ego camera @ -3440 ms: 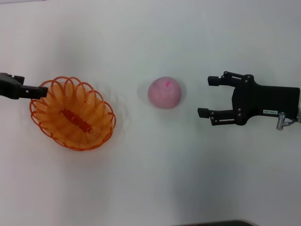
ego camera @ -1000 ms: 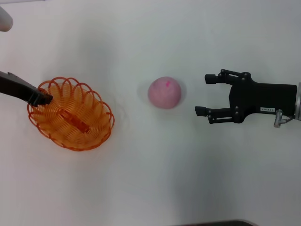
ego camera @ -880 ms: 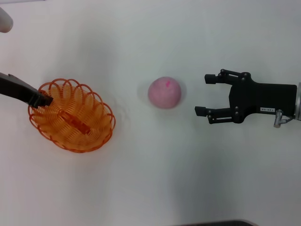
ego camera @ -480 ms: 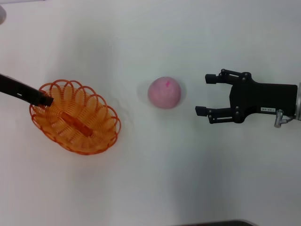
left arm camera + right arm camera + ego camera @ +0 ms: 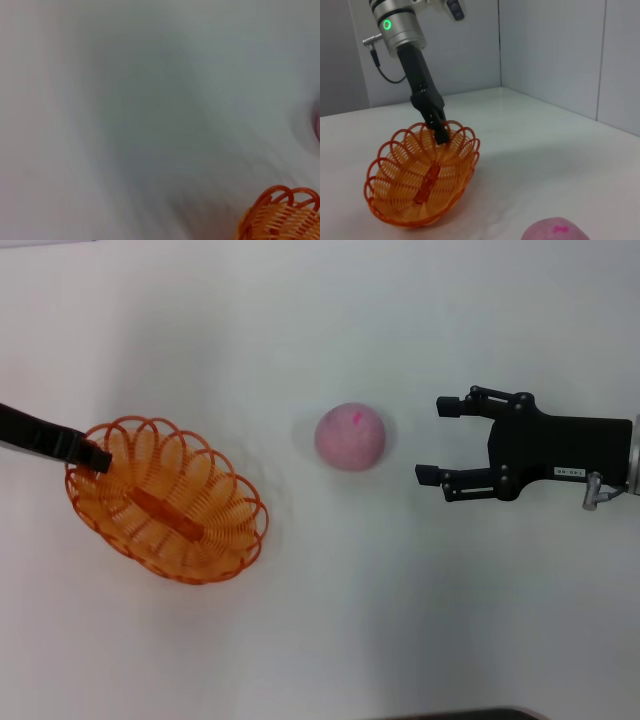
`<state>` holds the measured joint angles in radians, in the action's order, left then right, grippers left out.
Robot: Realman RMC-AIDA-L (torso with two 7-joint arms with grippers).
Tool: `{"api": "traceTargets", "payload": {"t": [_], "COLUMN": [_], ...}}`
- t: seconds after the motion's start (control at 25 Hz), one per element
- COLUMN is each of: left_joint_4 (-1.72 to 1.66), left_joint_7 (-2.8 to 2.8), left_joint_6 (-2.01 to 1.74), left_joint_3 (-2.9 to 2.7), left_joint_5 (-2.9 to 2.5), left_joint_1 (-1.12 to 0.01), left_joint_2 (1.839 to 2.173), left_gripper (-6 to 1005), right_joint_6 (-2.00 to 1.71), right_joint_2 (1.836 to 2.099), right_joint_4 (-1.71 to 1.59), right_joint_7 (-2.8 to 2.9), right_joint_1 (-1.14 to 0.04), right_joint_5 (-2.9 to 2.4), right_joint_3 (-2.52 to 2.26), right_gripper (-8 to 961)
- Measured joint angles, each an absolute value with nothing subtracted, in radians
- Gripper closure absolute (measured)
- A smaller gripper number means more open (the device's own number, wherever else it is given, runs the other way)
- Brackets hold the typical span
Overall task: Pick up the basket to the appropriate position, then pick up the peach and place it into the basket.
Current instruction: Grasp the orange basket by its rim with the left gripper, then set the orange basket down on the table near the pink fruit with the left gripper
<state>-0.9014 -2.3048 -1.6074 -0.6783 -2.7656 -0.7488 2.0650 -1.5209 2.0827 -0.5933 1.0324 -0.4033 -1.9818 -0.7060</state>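
White worktop (image 5: 320, 640). Left end effector (image 5: 95, 455) is clamped on wire basket (image 5: 165, 500) rim at 9 o'clock, tilted; carry level toward peach (image 5: 350, 437) at centre. Right end effector (image 5: 440, 440) waits spread at 3 o'clock.

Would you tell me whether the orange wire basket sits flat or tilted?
Tilted: the orange wire basket leans, its rim raised where the left tool grips it.
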Motion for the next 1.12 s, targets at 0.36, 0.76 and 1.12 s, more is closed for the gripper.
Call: {"api": "traceTargets", "payload": {"t": [0.36,0.76,1.12], "left_joint_4": [-0.839,-0.797,-0.934], "left_joint_7": [-2.32,-2.337,-2.349], "left_joint_6": [-1.656,-1.676,-1.62], "left_joint_3": [-0.608,-0.531,-0.516], "left_joint_5": [-2.717,-2.683,-2.628], "left_joint_1": [-0.742,-0.714,-0.623], "left_joint_2": [2.043,2.052,2.16], "left_gripper": [929,931,931], "right_joint_6": [-1.52,-1.521,-1.518], "right_joint_2": [2.083,2.083,2.083], "right_joint_4": [-0.592,-0.593,-0.589], "right_joint_7": [1.034,1.034,1.034], "right_joint_1": [-0.405,-0.404,-0.4], "right_joint_5": [-1.982,-1.982,-1.978], "right_joint_3": [-0.706,-0.701,-0.701], "right_gripper": [43,45,47]}}
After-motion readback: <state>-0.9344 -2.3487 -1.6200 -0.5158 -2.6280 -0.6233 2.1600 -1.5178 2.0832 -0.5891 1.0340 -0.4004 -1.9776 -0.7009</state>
